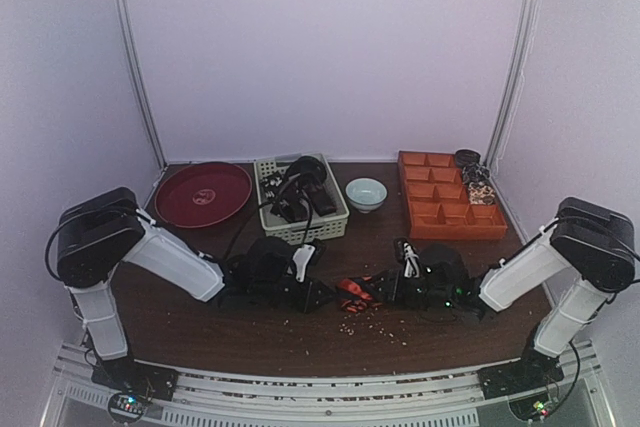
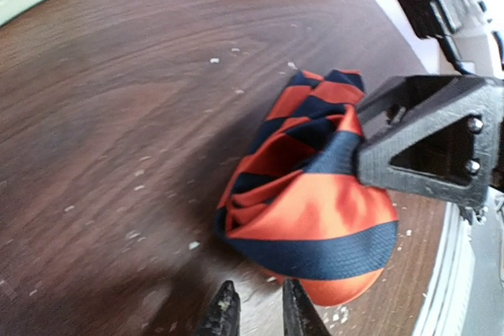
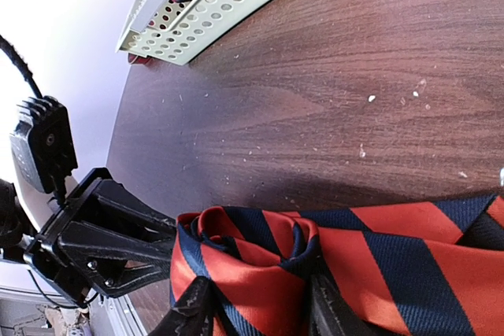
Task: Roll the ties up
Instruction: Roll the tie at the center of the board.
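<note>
A tie (image 1: 356, 293) with orange-red and dark blue diagonal stripes lies partly rolled on the brown table (image 1: 200, 332), between the two arms. In the right wrist view the rolled end of the tie (image 3: 268, 273) fills the gap between my right gripper's (image 3: 261, 308) fingers, which press on it from both sides. My left gripper (image 2: 260, 314) hovers just short of the tie's (image 2: 315, 218) near edge. Its fingertips (image 2: 223, 312) stand a little apart with only bare table between them. The right gripper's black finger (image 2: 425, 147) pushes into the tie from the right.
A pale slotted basket (image 1: 338, 225) with dark fabric inside stands behind the arms. A red plate (image 1: 203, 194) is at the back left, a light bowl (image 1: 366, 193) in the middle and an orange compartment tray (image 1: 450, 209) at the back right. Pale crumbs (image 1: 375, 325) dot the table.
</note>
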